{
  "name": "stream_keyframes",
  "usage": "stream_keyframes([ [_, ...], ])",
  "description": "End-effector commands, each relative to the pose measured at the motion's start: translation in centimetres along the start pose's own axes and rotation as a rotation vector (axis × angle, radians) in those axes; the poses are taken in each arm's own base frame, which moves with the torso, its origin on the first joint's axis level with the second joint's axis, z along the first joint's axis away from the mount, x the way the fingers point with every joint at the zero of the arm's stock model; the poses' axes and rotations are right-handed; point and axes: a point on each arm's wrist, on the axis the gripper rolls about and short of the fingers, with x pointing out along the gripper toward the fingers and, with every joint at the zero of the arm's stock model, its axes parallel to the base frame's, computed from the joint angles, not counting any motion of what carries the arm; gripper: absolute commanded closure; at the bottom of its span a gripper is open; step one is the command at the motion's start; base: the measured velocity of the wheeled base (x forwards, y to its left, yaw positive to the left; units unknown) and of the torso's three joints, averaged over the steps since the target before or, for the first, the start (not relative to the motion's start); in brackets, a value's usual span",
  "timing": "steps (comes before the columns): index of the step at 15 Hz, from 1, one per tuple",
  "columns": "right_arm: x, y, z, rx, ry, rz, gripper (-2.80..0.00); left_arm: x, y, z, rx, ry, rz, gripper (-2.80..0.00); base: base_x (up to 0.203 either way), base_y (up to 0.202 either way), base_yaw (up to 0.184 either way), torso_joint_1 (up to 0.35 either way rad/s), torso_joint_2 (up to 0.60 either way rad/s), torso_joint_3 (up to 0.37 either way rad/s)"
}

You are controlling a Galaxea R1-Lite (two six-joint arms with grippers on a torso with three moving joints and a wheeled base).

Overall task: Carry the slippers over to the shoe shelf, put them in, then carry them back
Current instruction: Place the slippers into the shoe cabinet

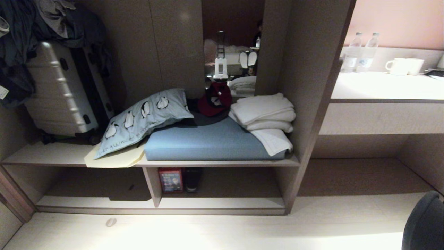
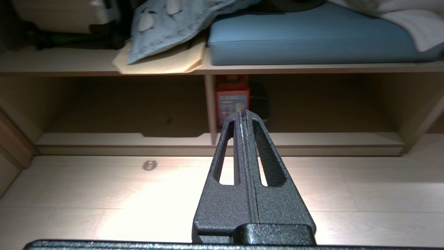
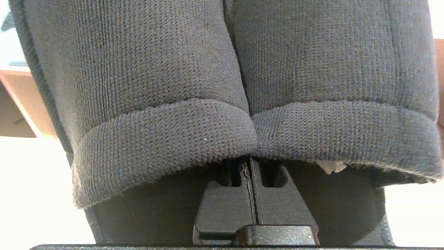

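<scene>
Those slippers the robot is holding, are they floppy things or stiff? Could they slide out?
Probably soft and light: the slippers show knitted fabric uppers with rolled cuffs. The right end effector is shut on them where the two meet, so the rest may droop or swing. The rough knit likely grips well, so slipping seems unlikely, though how much is pinched is hidden.

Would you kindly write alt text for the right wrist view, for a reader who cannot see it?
Two dark grey knitted slippers side by side fill the frame, their cuffed openings toward the camera. The right claw is shut on them, its tips hidden inside where the two slippers meet. A small white tag peeks from under one cuff; pale floor shows at the edges.
</scene>
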Motion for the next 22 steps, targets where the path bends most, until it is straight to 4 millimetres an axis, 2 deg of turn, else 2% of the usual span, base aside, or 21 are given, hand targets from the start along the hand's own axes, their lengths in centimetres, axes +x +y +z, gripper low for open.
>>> stream_keyframes([
  [1,0.01,0.00,0.01,-0.001,0.001,0.001,0.00,0.01,0.00,-0.02,-0.001,0.003,0.000,0.00,0.000,0.193,-0.004,0.005,0.00,0.002],
  [9,0.01,0.00,0.01,-0.001,0.001,0.001,0.00,0.00,0.00,0.03,-0.001,0.000,0.000,0.00,0.000,0.179,-0.001,0.002,0.00,0.000],
  [17,0.01,0.00,0.01,-0.001,0.001,0.001,0.00,0.01,0.00,-0.02,-0.001,0.003,0.000,0.00,0.000,0.000,0.000,0.000,0.00,0.000],
  [22,0.01,0.00,0.01,-0.001,0.001,0.001,0.00,0.01,0.00,-0.01,-0.001,0.001,0.000,0.00,0.000,0.000,0.000,0.000,0.00,-0.150],
])
